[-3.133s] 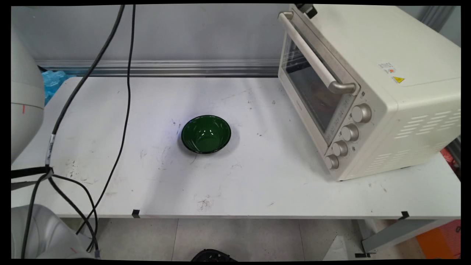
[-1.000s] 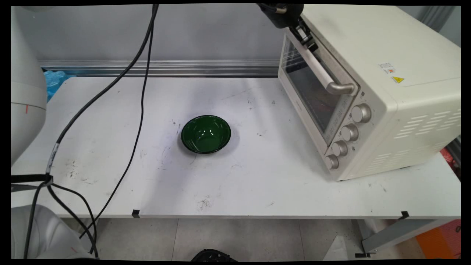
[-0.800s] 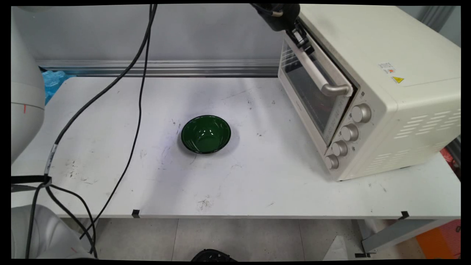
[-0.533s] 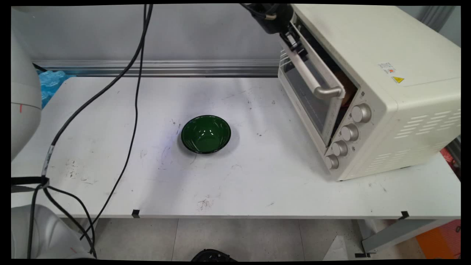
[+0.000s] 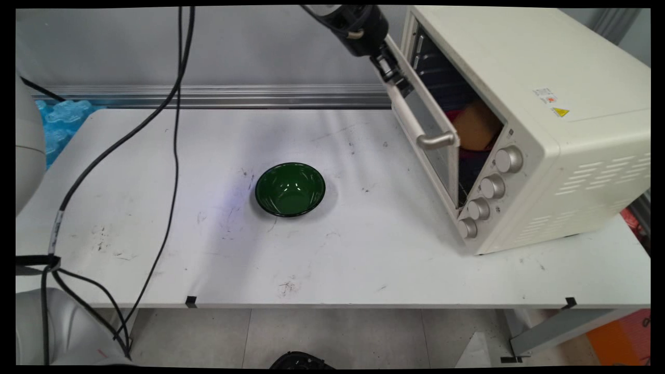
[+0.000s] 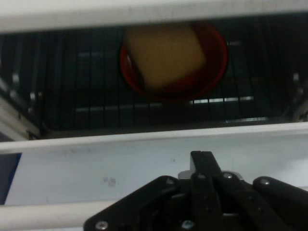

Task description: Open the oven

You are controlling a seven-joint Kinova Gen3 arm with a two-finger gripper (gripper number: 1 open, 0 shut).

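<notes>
My black gripper (image 5: 393, 79) is shut and hooked behind the far end of the oven door handle (image 5: 415, 122), at the top of the cream toaster oven (image 5: 545, 130). The door (image 5: 434, 156) hangs partly open, tilted out toward the table. Inside, a yellow-brown block (image 5: 475, 130) lies in a red bowl (image 5: 455, 115) on the wire rack. The hand view looks over the door (image 6: 120, 163) into the cavity, with the block (image 6: 166, 55) in the red bowl (image 6: 214, 72). There the gripper (image 6: 204, 166) rises from the bottom edge, the handle (image 6: 43, 211) running off to its left.
A dark green empty bowl (image 5: 290, 188) stands in the middle of the white table (image 5: 363, 249), left of the oven. Black cables (image 5: 171, 156) hang down over the table's left part. Blue plastic (image 5: 57, 117) lies at the far left edge.
The gripper came down to the handle's far end, hooked behind it, then moved left and down, swinging the door from shut to partly open and uncovering the block in the bowl.
</notes>
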